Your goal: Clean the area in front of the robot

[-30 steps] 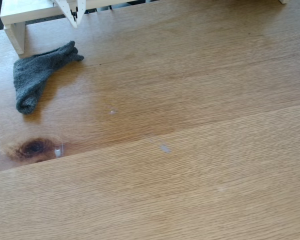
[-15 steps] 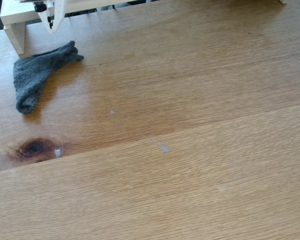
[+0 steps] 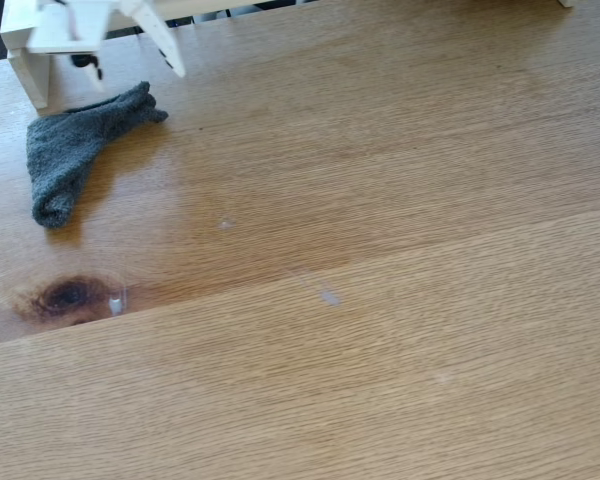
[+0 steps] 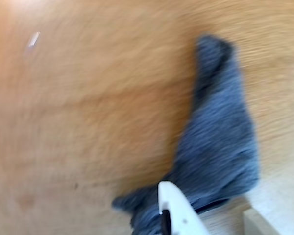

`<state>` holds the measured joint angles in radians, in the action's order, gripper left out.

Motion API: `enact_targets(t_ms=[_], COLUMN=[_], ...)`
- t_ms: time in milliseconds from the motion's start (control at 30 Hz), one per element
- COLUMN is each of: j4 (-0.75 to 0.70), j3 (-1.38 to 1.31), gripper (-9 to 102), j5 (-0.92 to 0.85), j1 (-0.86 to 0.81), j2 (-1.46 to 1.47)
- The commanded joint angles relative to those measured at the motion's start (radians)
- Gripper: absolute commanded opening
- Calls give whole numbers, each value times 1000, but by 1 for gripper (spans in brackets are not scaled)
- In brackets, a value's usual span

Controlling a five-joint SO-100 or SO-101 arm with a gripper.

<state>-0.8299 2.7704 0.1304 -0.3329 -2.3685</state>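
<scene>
Fixed view: a broad light-brown oak tabletop (image 3: 400, 200) takes up nearly the whole frame, with a plank seam running across the lower half and a dark knot (image 3: 68, 296) at the lower left. A crumpled grey sock (image 3: 75, 150) lies flat on the wood in the upper left. Just above it, at the top left edge, the white robot arm (image 3: 75, 25) reaches in over a white wooden frame (image 3: 28, 70); its gripper (image 3: 130, 58) hangs above the sock's upper end with the pointed fingers spread apart, holding nothing. Wrist view: the picture is blurred. The sock (image 4: 220, 147) runs from the upper right down to the bottom centre, and one white fingertip (image 4: 174, 208) shows at the bottom edge, over the sock's lower end. The step in hand appears to be reaching for the sock. To do it well, lower the spread fingers straight down astride the bunched upper end, press close to the wood, and close on plenty of fabric before lifting.
</scene>
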Motion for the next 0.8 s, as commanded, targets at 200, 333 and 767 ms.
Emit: enact_targets(t_ms=[200, 333, 767], j4=[133, 186, 268], j3=[-430, -430, -430], gripper=[37, 34, 27], j5=[-132, -227, -337], j1=[-453, -538, -508], j2=[558, 732, 1048])
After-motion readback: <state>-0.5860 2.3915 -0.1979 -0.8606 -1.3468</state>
